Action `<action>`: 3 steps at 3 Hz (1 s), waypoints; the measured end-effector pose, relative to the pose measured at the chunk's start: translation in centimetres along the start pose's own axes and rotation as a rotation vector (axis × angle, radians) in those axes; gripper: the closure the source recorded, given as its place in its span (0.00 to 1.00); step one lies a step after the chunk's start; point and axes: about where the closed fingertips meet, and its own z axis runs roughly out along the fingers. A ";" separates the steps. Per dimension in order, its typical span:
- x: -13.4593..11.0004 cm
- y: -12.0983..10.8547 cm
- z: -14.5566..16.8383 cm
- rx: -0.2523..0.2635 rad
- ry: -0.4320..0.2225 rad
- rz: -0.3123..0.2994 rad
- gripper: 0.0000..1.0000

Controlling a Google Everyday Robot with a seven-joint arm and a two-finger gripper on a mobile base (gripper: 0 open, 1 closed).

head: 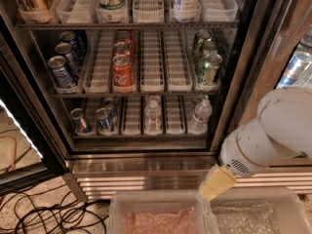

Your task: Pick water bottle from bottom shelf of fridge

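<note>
The fridge (pixel 146 177) stands open in front of me. Its bottom shelf (pixel 131 133) holds two water bottles in white lane trays: one in the middle (pixel 152 115) and one at the right (pixel 201 115), both upright with white caps. Three soda cans (pixel 80 121) stand at the shelf's left. My gripper (pixel 214 183), a pale yellow tip on the white arm (pixel 273 135), hangs low at the right, in front of the steel base and below the right bottle, outside the fridge.
The middle rack holds blue cans (pixel 61 72), red cans (pixel 122 69) and green cans (pixel 209 67). Two clear bins (pixel 161 216) with bubble wrap sit at the bottom. Black cables (pixel 44 213) lie on the floor at the left. The dark door frame (pixel 234 82) stands right of the shelves.
</note>
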 end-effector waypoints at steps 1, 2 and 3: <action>0.4 0.8 3.8 -0.070 0.008 0.109 0.00; 0.4 0.8 3.8 -0.069 0.007 0.111 0.00; -0.1 0.4 5.1 -0.049 -0.034 0.174 0.00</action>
